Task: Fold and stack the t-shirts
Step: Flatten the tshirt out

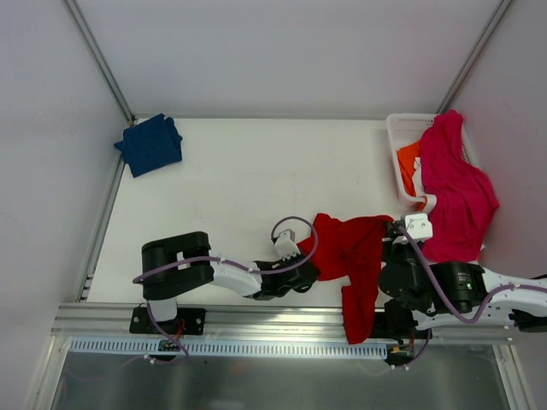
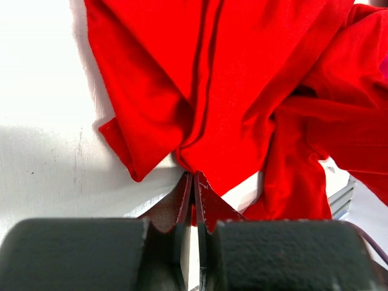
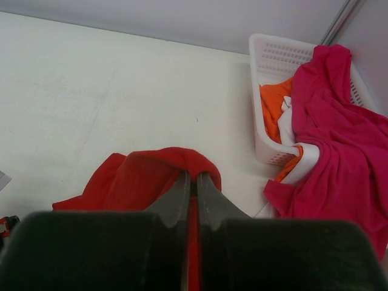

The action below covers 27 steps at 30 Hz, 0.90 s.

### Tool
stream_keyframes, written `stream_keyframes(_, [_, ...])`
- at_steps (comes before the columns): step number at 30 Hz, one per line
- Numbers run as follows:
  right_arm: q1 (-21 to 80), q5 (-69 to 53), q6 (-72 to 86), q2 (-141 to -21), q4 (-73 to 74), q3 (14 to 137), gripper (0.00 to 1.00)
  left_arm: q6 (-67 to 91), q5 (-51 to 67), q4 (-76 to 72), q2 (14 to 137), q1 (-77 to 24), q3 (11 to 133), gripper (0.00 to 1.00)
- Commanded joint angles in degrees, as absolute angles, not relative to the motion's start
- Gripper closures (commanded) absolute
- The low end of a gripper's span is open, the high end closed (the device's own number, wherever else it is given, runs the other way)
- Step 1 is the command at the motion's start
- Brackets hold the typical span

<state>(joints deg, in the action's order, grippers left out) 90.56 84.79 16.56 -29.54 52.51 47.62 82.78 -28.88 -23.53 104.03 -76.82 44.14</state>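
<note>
Left gripper (image 2: pixel 194 179), right gripper (image 3: pixel 193 180): each is clamped on the red shirt (image 2: pixel 242 79), which is held crumpled between them, left to right.

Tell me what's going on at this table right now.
Both arms are handling the red t-shirt, which lies crumpled at the near edge of the table, part of it hanging over. The left gripper is shut on one edge and the right gripper pinches another fold. A navy t-shirt sits folded in the far left corner, and a magenta t-shirt drapes over the white basket.
</note>
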Motion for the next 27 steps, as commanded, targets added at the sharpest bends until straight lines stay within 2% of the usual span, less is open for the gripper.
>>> stream_keyframes(1, [90.44,88.42,18.10,-29.97,52.73,46.93,1.00,79.37,-28.30,-19.51,105.56,-76.29,44.82,1.00])
stream_keyframes(7, [90.53,87.37,18.98,-30.76,52.74,46.67,1.00,71.21,-32.25,-12.41,98.37,-76.29,45.61,1.00])
stream_keyframes(15, [90.61,84.99,19.25,-37.08,55.28,52.90,1.00,42.94,-40.42,7.70,71.49,-76.29,50.18,1.00])
stream_keyframes(19, [91.32,84.99,17.23,-39.37,56.25,56.86,0.99,31.84,-43.24,18.94,55.07,-76.29,59.11,1.00])
stream_keyframes(22, [91.67,84.82,14.60,-40.17,54.86,59.41,1.00,26.38,-45.61,28.17,49.07,-76.29,68.24,1.00])
stream_keyframes(27, [92.28,84.64,0.54,-39.64,46.59,62.05,1.00,17.68,-53.60,36.99,45.27,-76.29,79.35,1.00])
